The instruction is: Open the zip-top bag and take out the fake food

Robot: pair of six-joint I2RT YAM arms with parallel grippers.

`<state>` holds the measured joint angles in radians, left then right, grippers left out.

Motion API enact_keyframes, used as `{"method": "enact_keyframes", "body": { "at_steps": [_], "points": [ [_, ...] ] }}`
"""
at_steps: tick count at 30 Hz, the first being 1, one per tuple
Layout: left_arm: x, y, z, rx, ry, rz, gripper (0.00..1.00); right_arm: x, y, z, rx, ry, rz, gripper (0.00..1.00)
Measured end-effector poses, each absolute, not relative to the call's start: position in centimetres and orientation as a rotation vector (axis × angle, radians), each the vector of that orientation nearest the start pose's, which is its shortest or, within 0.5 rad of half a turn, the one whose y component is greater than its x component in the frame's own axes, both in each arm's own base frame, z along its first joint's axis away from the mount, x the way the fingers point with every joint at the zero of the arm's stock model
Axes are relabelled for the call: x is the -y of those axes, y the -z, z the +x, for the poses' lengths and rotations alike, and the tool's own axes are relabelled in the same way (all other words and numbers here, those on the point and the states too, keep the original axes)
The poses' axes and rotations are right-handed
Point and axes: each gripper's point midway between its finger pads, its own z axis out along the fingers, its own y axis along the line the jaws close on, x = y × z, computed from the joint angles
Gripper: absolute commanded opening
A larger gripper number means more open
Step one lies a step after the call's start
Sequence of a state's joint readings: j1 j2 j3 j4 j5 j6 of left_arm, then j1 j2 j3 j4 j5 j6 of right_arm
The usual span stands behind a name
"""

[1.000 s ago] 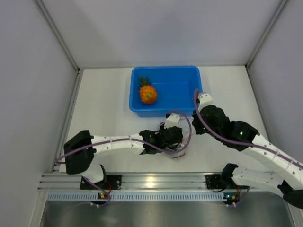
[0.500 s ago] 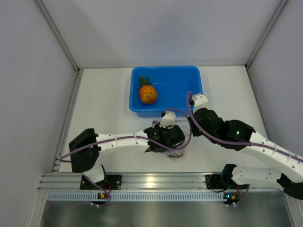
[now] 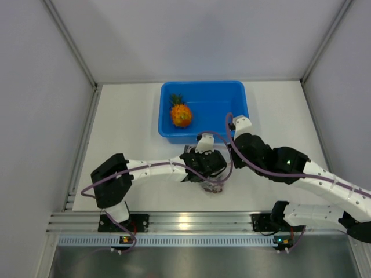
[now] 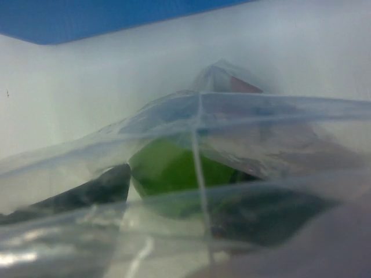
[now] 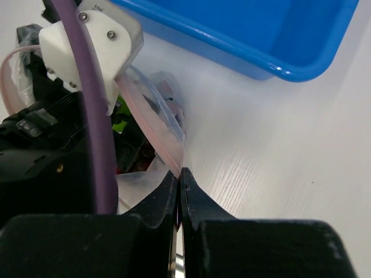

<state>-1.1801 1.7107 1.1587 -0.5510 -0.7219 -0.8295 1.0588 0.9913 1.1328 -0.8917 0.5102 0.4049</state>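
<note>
The clear zip-top bag [image 3: 214, 187] lies on the table just in front of the blue tub [image 3: 232, 92]. My right gripper [image 5: 179, 172] is shut on the bag's pink zip strip [image 5: 152, 130] and holds that edge up. My left gripper [image 3: 206, 175] is pushed into the bag's mouth. In the left wrist view, plastic film [image 4: 243, 121] covers the lens, and the green round fruit [image 4: 171, 168] sits between two dark blurred finger shapes that stand apart. The green fruit also shows in the right wrist view [image 5: 123, 120]. A dark purple piece [image 5: 173, 99] shows inside the bag. The orange pineapple [image 3: 181, 114] lies in the tub.
The tub's near wall [image 5: 243, 55] stands close behind the bag. The left arm's purple cable [image 5: 87, 116] and white wrist housing [image 5: 87, 40] crowd the bag's left side. Grey walls enclose the table on three sides.
My left arm has swung forward and pushed its gripper further into the bag. My right wrist has moved only slightly towards the bag. The pineapple and tub have not moved.
</note>
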Motion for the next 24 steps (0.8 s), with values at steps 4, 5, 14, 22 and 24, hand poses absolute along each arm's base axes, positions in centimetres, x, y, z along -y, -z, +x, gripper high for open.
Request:
{"method": "enact_keyframes", "body": {
  "at_steps": [4,5,14,22,24],
  "points": [
    [31.1,-7.9,23.9,-2.3,0.029,0.181,0.91,-19.3,-24.1,18.7,-2.164,-0.244,-0.475,0.0],
    [31.2,-7.7,24.1,-2.302,0.036,0.181,0.91,-19.4,-24.1,18.6,-2.164,-0.248,-0.476,0.0],
    [32.0,-6.8,26.4,-2.294,0.076,0.179,0.91,-19.7,-23.5,18.7,-2.174,-0.246,-0.474,0.0],
    [32.6,-6.7,27.1,-2.299,0.126,0.189,0.65,-19.6,-23.4,19.0,-2.171,-0.222,-0.467,0.0],
    [32.7,-6.7,27.2,-2.302,0.135,0.192,0.49,-19.6,-23.3,19.2,-2.172,-0.211,-0.466,0.0]
  ]
}}
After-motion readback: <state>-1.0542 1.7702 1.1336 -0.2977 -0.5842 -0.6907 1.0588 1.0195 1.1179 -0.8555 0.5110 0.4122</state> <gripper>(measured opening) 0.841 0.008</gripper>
